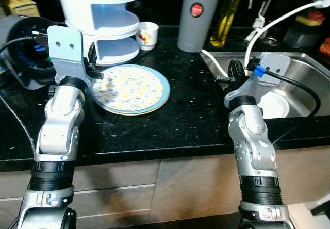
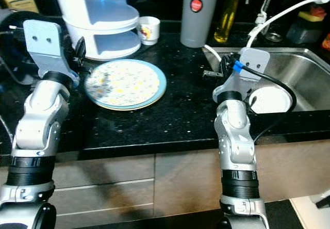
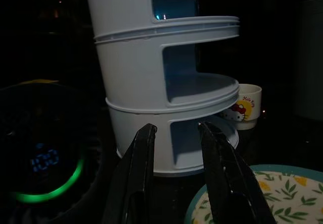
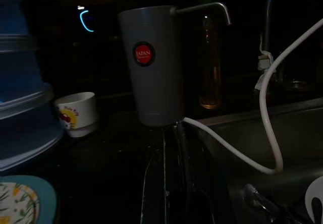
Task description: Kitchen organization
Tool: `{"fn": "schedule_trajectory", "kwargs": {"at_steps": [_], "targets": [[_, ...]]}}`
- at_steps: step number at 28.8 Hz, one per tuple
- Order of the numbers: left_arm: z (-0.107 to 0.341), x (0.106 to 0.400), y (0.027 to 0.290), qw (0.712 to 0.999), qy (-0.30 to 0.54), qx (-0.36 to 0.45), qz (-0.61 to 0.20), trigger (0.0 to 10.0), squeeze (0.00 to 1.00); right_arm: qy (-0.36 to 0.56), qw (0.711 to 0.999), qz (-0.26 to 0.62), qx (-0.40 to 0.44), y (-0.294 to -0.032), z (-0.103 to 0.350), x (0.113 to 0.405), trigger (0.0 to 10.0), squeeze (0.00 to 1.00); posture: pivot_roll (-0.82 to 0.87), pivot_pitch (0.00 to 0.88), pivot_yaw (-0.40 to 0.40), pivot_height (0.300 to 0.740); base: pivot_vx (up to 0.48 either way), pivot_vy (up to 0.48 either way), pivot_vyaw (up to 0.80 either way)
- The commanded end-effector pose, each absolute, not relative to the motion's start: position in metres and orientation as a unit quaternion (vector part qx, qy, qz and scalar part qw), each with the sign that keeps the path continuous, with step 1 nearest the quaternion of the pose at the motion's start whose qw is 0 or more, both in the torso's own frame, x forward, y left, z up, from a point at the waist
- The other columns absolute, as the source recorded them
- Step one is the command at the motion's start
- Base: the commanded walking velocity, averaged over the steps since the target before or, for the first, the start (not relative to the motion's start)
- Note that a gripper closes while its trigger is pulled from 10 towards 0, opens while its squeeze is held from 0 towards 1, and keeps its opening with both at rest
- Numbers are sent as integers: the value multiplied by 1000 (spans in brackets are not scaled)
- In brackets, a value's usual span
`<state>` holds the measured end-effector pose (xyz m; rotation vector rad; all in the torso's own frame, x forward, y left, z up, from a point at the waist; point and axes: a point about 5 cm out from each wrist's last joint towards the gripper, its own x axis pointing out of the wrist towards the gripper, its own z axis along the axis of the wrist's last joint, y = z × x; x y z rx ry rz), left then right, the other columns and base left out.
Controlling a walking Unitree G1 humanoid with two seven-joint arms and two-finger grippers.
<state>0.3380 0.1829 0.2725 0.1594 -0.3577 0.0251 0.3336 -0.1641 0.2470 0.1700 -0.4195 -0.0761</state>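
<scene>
On the black counter point(image 1: 191, 120), everything is sitting around the floral plate point(image 1: 131, 88), so taking that as ref. Plate w/ blue rim is lying flat near the counter's middle, its near-left part looking blurred.

Just behind the plate, the white tiered rack point(image 1: 100, 17) is standing upright w/ open shelves. Small white cup point(image 1: 147, 34) w/ a cartoon print is sitting behind the plate, just beside the rack's base on the sink side. Grey canister point(image 1: 197, 15) w/ a red round label is standing farther back-right of the plate, and a bottle of yellow oil point(image 1: 226, 17) is standing right next to it. Steel sink point(image 1: 301, 69) is lying well to the plate's right, w/ a white round dish point(image 1: 273, 105) resting in the basin and a white hose point(image 1: 278, 22) arcing over it. Round dark appliance point(image 3: 43, 168) w/ a green glowing ring is sitting to the plate's left, beside the rack.

Left gripper point(image 3: 174, 148) is hovering over the plate's left-back edge, pointing at the rack's lowest shelf; fingers point(image 3: 139, 168) are standing apart w/ a clear gap, holding nothing. They're not touching the plate.

Right gripper point(image 4: 174, 153) is hanging to the plate's right, at the sink's near-left rim, aiming toward the canister; its fingers are pressing together, nothing between them. A blue-tagged black cable point(image 1: 299, 84) is looping off its wrist.
</scene>
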Motion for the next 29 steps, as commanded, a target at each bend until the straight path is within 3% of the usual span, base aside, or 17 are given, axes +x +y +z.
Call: {"fn": "schedule_trajectory", "kwargs": {"at_steps": [1,10,12,16,18,19,22,23,24,29], "targets": [[271,338,179,980,-176,92,4,10000,0,-208,973,-47,84,-169,246,332,10000,0,102,15,-5,740,0,0,0],[269,340,177,980,-156,122,-16,10000,0,-208,973,-47,84,-169,246,332,10000,0,102,15,-5,740,0,0,0],[273,339,180,970,-143,185,-63,10000,0,-208,973,-47,83,-169,246,332,10000,0,102,15,-5,740,0,0,0],[280,336,188,958,-137,236,-92,10000,0,-208,974,-46,81,-170,246,332,10000,0,102,15,-5,740,0,0,0],[283,324,205,932,-92,305,-171,10000,0,-205,975,-46,78,-171,245,332,10000,0,116,27,-12,740,0,0,0],[283,324,205,932,-92,305,-171,10000,0,-205,975,-46,78,-171,245,332,10000,0,116,27,-12,740,0,0,0],[282,298,220,884,-30,356,-300,10000,0,-201,976,-41,75,-171,244,333,10000,0,131,30,-14,740,0,0,0],[282,298,220,884,-30,356,-300,10000,0,-201,976,-41,75,-171,244,333,10000,0,131,30,-14,740,0,0,0],[269,287,232,845,26,384,-370,10000,0,-197,977,-32,75,-168,243,334,10000,0,150,37,-18,740,0,0,0],[243,295,245,808,90,419,-404,10000,0,-193,978,-15,77,-160,241,336,10000,0,154,41,-23,740,0,0,0]]}}
